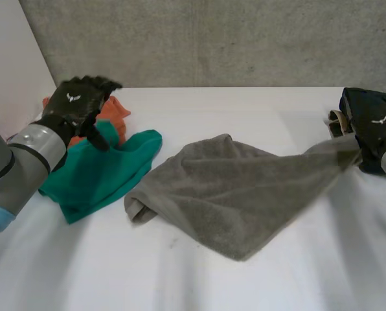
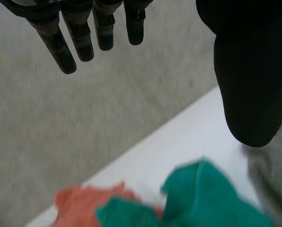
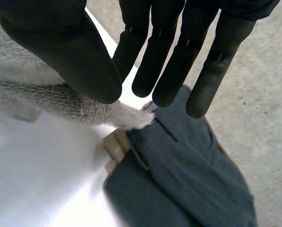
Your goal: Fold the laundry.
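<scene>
A grey towel lies crumpled in the middle of the white table, with one corner drawn out taut to the right. My right hand pinches that corner between thumb and fingers; the right wrist view shows the towel's tip caught under the thumb of that hand. My left hand hovers open, fingers straight and holding nothing, above a teal cloth and an orange cloth. Below the left hand in its wrist view lie the teal cloth and orange cloth.
A dark blue-grey garment with a tan patch lies under my right hand at the table's right end. A concrete wall runs behind the table. Bare table stretches in front of the towel.
</scene>
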`<state>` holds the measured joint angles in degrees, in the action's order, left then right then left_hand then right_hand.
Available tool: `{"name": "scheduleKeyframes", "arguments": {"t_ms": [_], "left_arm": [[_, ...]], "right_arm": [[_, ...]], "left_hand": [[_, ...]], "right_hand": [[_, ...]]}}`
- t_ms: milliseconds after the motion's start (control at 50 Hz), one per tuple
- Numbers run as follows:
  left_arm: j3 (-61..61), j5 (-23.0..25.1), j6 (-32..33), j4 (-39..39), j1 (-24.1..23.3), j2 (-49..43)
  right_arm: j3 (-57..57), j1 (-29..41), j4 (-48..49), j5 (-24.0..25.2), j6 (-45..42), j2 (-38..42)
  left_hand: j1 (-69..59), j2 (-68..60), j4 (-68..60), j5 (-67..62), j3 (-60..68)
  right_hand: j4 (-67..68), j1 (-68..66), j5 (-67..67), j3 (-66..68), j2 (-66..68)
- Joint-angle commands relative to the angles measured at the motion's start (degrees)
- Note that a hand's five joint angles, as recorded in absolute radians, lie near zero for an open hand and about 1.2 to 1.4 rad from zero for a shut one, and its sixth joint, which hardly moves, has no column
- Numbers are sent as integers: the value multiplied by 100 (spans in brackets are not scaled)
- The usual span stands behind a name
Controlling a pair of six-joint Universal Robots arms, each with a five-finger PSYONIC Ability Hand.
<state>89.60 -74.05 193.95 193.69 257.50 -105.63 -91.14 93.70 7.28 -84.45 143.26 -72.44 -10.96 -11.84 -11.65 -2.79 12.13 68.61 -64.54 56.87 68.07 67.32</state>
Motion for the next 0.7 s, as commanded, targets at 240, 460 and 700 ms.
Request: {"name": "scheduleKeyframes", "arguments": {"t_ms": [240, 460, 700], "left_arm": [[-1164, -83, 2639, -332, 213, -2471], [-1595, -1074, 2639, 879, 424, -2463], [-3325, -2095, 2727, 1927, 1434, -2830]], "right_arm": [[-396, 201, 292, -1, -35, 177], [-519, 210, 353, -1, -35, 169], [-598, 465, 353, -1, -35, 177]], "left_hand": [[-1552, -1464, -1483, -1369, 1435], [-6904, -6816, -6835, -6721, 6787], [-6904, -6816, -6835, -6721, 6787]], "right_hand": [[1139, -1546, 1313, 1193, 1268], [1139, -1546, 1313, 1193, 1268], [1139, -1546, 1313, 1193, 1268]]}}
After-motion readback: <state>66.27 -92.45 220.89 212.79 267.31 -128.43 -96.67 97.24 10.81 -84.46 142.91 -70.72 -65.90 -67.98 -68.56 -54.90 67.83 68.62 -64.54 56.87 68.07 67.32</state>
